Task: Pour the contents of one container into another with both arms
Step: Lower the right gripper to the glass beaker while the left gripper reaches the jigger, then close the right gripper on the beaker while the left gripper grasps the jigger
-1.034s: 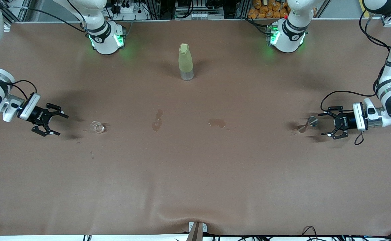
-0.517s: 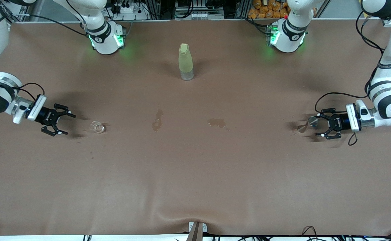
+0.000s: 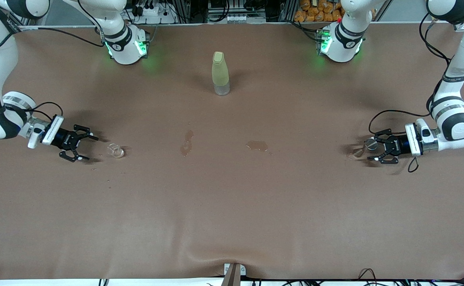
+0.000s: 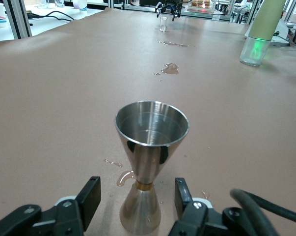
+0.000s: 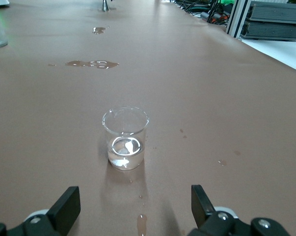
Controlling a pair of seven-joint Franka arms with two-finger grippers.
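A steel jigger (image 3: 363, 148) stands upright at the left arm's end of the table; in the left wrist view the jigger (image 4: 150, 157) has liquid in its upper cup. My left gripper (image 3: 372, 149) is open, its fingers either side of the jigger's lower cone without touching it; the left wrist view shows this gripper (image 4: 137, 192) the same way. A small clear glass beaker (image 3: 116, 150) stands at the right arm's end. My right gripper (image 3: 86, 147) is open, low and a short way from it. From the right wrist, the beaker (image 5: 126, 138) lies ahead of the gripper (image 5: 134, 196).
A tall yellow-green bottle (image 3: 220, 73) stands mid-table, farther from the front camera. Two small puddles (image 3: 186, 143) (image 3: 257, 145) lie between the beaker and the jigger. Drops wet the brown cloth (image 3: 232, 206) by both containers.
Both grippers have slid inward, low over the table, toward their containers. The left one now has the jigger between its fingers; the right one has closed part of the gap to the beaker.
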